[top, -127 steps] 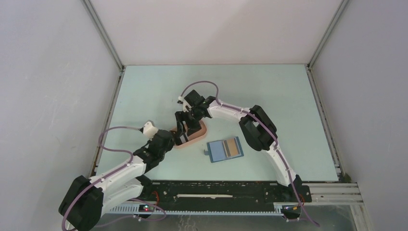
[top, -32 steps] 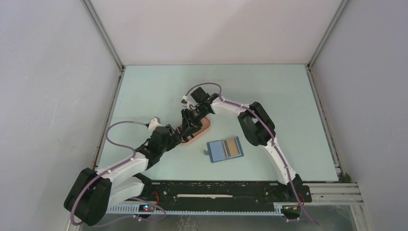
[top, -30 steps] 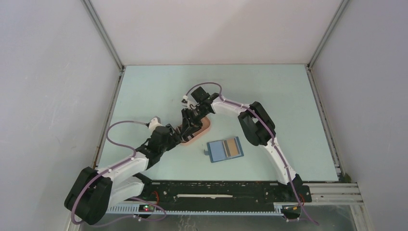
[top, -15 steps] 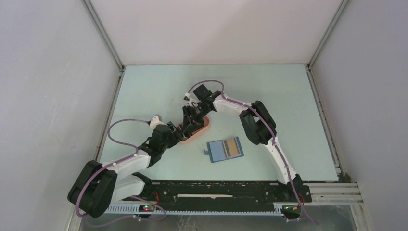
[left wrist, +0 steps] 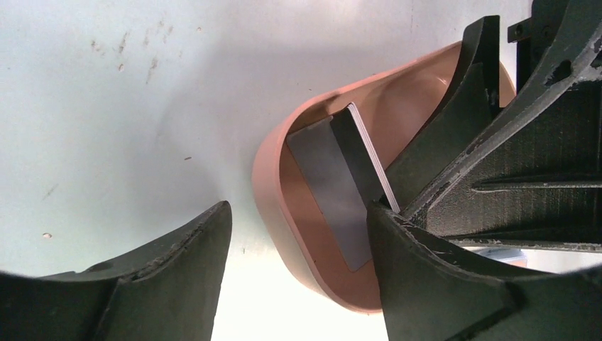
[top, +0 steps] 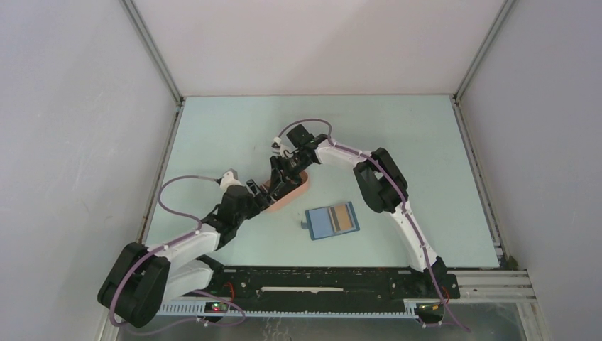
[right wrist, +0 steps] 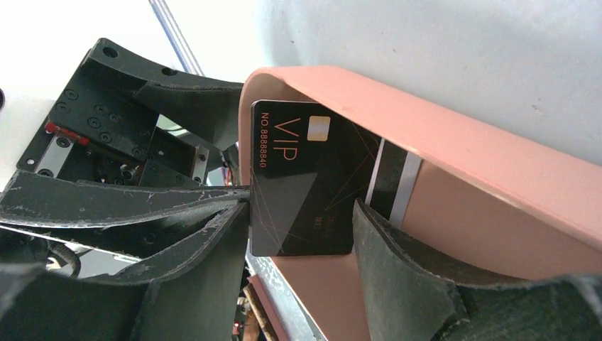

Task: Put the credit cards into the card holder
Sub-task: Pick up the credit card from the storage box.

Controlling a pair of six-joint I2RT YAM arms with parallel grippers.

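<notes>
**Top external view.** One small blue folding card holder (top: 324, 223) is seen lying open on the pale green table (top: 426, 156), near the arms' bases. One tan-orange credit card (top: 343, 217) is seated in its right half. One pink oval plastic tray (top: 298, 190) is set near it, further back and to the left. The left gripper (top: 261, 199) and right gripper (top: 279, 179) are both placed at this tray, and its contents are hidden here.

**Left wrist view.** The left gripper's jaws are held apart, one finger (left wrist: 177, 270) outside the tray's rim and the other over its interior. Nothing is clamped. A dark card face is shown inside the tray.

**Right wrist view.** Only here can print be read. One black credit card marked VIP (right wrist: 305, 188) is stood inside the tray, with a second dark card (right wrist: 392, 186), pale-striped, behind it. The right jaws are set apart on either side of the black card. Whether its edges are pressed cannot be told.

**Count.** Three cards, one holder, one tray and two grippers are counted.
</notes>
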